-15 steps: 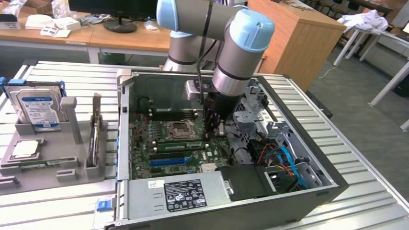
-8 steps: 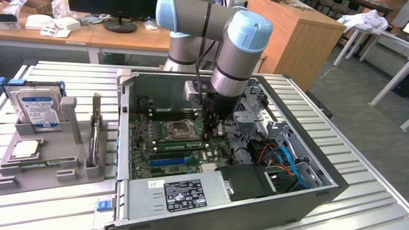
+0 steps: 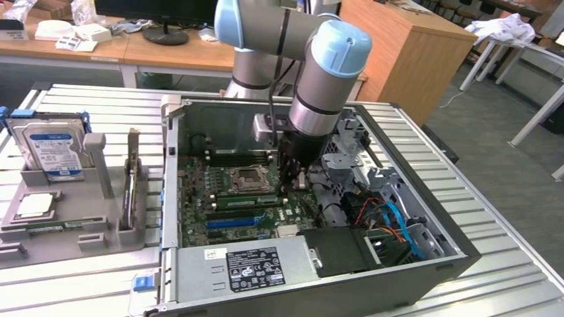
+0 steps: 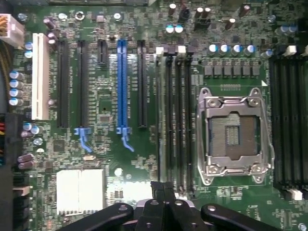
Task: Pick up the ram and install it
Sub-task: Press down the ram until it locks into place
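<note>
Inside the open case, gripper (image 3: 298, 179): fingers closed together, nothing visibly clamped between them; tips low over the motherboard (image 4: 110, 159), centre of the exterior view.
Ram (image 4: 160, 120): appears to stand edge-on in the memory slot directly under the fingertips; seating depth cannot be confirmed from this angle.
Contact: cannot tell whether the tips touch the ram's upper edge.
CPU socket (image 4: 234, 132): empty, contacts exposed, just beside the memory slots.
Hard drive (image 3: 55, 153): upright in its holder, exterior view's left, well apart.
Risk, uneven seating: pressure at one end only could leave the ram tilted, with one latch unlocked.
Risk, side slip: closed tips sliding off the thin edge could strike the socket contacts.
</note>
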Controlling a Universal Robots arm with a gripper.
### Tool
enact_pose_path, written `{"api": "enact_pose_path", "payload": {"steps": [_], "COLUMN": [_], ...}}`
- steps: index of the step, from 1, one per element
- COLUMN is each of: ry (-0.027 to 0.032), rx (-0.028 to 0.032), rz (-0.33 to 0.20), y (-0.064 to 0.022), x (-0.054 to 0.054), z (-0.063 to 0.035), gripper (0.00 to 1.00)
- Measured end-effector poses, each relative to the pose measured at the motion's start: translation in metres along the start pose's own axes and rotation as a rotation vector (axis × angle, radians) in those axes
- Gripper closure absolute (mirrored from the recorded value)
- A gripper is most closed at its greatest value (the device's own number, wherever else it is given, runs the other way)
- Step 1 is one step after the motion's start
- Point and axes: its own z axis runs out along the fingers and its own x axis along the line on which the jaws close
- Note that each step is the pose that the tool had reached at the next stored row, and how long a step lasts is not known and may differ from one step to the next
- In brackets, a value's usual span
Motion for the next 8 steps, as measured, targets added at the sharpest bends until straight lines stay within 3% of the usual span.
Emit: {"api": "enact_pose_path", "payload": {"steps": [3,8], "ry": [0.0002,0.0002], "rx": [0.0002,0.0002], "rz": [0.002,0.002], "y": [0.0001,-0.0001], "x": [-0.0050,-0.0043], "z": [0.0003,0.0043], "gripper": [0.89,0.89]}}
